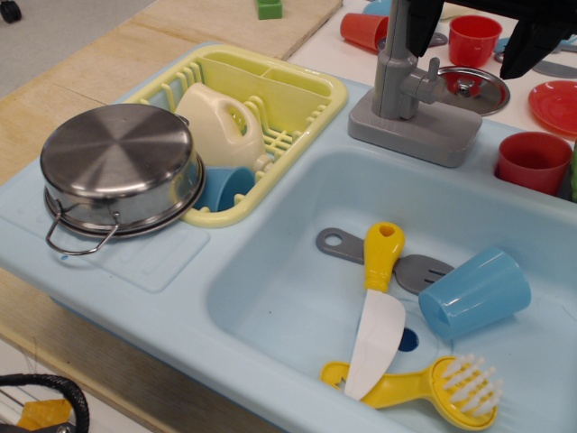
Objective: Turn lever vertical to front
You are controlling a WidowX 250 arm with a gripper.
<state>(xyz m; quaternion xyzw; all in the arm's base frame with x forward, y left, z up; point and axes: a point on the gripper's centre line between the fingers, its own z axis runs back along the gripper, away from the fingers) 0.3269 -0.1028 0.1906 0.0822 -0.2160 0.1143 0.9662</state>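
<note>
A pale wooden counter (99, 68) carries a light blue toy sink unit (135, 271) that fills most of the view. Far off on the wood stands a small green block (269, 8). To the right, a white surface (329, 50) holds red cups (474, 39), a red plate (555, 104) at the right edge and a steel lid (473, 88) just beside the sink unit's far rim, which holds a larger red cup.
</note>
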